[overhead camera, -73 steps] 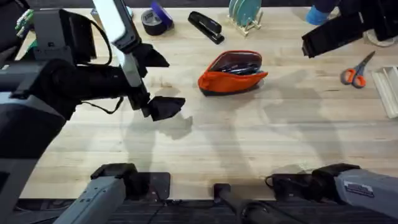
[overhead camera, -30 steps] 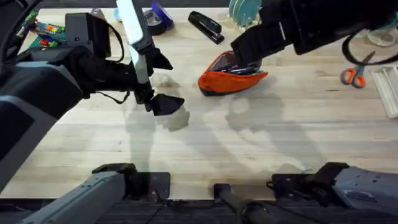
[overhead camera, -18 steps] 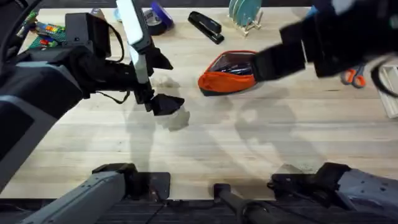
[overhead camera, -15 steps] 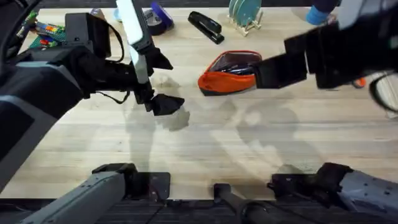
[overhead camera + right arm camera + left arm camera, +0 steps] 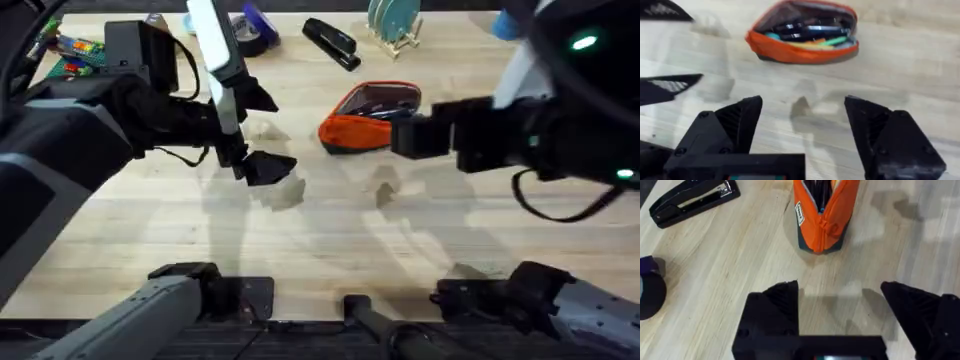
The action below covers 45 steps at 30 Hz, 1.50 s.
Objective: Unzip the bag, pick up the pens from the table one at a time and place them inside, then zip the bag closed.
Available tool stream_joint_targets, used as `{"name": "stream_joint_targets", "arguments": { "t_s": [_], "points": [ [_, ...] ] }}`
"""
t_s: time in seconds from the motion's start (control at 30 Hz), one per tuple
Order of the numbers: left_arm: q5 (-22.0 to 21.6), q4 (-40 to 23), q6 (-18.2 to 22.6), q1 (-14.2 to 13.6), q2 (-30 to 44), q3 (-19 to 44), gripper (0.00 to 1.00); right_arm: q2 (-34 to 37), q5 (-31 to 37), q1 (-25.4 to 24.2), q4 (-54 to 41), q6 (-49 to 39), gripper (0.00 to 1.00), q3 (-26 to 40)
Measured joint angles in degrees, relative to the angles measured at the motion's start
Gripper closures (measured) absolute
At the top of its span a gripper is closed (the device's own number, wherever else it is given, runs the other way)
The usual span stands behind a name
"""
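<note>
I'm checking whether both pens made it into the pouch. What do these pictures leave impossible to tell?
- Overhead: the right hand covers the right end of the orange pouch, so the zipper pull's position is hidden.
- Right wrist: the items inside the pouch overlap; a count is uncertain.
- Left wrist: the pouch is cut off by the picture's edge.
- Overhead: the right arm hides part of the table behind it.

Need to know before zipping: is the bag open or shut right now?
Open. The bag gapes along its top, and pens show inside through the mouth; no tool is touching it.
</note>
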Motion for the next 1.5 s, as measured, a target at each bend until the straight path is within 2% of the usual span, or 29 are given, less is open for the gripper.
{"name": "stream_joint_targets", "arguments": {
  "t_s": [0.2, 0.5, 0.67, 1.1, 1.27, 1.5],
  "points": [
    [0.0, 0.0, 0.0, 0.0, 0.0, 0.0, 0.008, 3.4, -0.1, 1.2, 0.9, 0.7, 0.005, -1.5],
    [0.0, 0.1, 0.0, 0.0, 0.0, 0.0, 0.008, 11.3, 1.9, 7.4, 3.5, 0.8, 0.005, -1.7],
    [0.0, 0.1, 0.0, 0.0, 0.0, 0.0, 0.007, 14.0, 3.7, 9.2, 8.7, 0.6, 0.005, -1.7],
    [0.0, 0.1, 0.0, 0.0, 0.0, 0.0, 0.007, 20.1, 3.5, 9.4, 19.3, -0.9, 0.005, -2.4],
    [0.0, 0.1, 0.0, 0.0, 0.0, 0.0, 0.008, 20.4, 3.0, 9.4, 24.2, 2.0, 0.005, -5.1],
    [0.0, 0.1, 0.0, 0.0, 0.0, 0.0, 0.008, 21.5, 2.9, 9.4, 25.5, 7.2, 0.005, -5.9]
  ]
}}
